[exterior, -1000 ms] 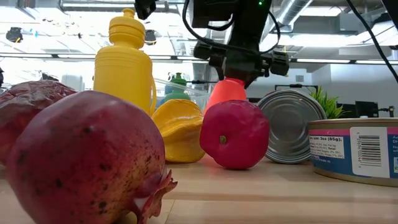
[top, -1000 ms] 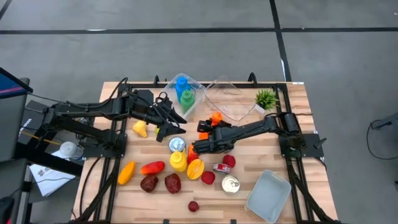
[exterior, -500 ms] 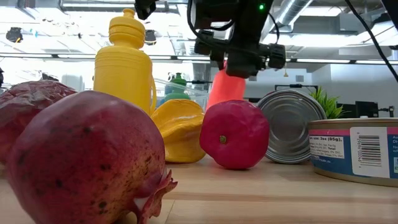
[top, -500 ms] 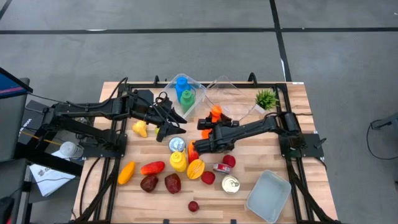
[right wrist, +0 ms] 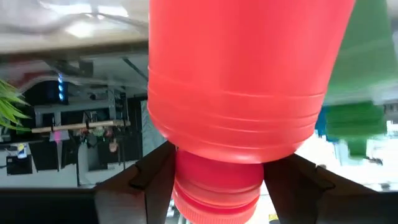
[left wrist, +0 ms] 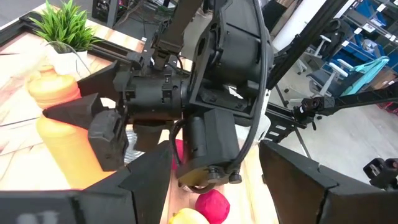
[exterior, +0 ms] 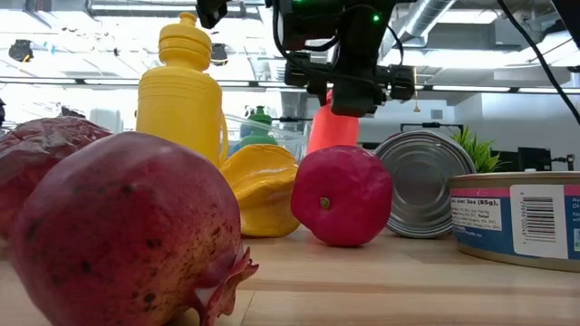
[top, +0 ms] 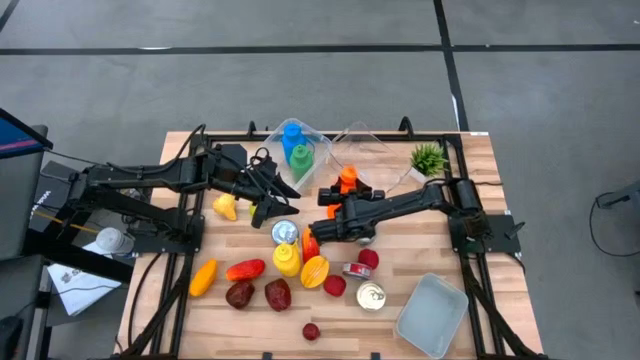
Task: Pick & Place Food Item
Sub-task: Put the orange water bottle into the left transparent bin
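Nearest my low camera sits a dark red pomegranate (exterior: 118,231), and at the right a tin (exterior: 517,217) whose blue label reads "(85g)" beside a barcode. Behind them stand a yellow plastic bottle (exterior: 181,86) and a red round fruit (exterior: 343,195). Beyond, I see the right gripper (top: 348,179) clamped on the red plastic bottle (right wrist: 242,81), lifted above the table. My left gripper (top: 275,200) hangs spread apart near the clear containers.

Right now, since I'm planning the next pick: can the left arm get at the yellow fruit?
Probably yes: the left pincer is open and empty, and the yellow fruit lies uncovered close beside that arm.
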Tool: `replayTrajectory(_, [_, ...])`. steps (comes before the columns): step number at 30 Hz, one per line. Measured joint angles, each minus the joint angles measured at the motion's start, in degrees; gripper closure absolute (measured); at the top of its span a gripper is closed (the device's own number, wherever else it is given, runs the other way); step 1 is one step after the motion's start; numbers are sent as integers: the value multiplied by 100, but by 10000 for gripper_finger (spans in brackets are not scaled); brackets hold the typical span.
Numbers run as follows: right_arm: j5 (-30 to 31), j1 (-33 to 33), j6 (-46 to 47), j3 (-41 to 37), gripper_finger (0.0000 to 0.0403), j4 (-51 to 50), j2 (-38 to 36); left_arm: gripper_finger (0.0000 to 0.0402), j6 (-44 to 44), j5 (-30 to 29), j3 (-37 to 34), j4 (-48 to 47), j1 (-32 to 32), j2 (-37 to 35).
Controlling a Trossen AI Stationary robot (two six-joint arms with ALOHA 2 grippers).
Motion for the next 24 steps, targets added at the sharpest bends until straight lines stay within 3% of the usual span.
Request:
replayTrajectory(6, [84,-131,198,0,181,189,0,170,-5,0,0,0,0,0])
replayTrajectory(16, [-180,-125,702,0,123,196,0,170,53,0,0,0,-189,0])
replayTrajectory(24, [-25,-25,723,1,84,499,0,170,68,0,0,-2,-192,0])
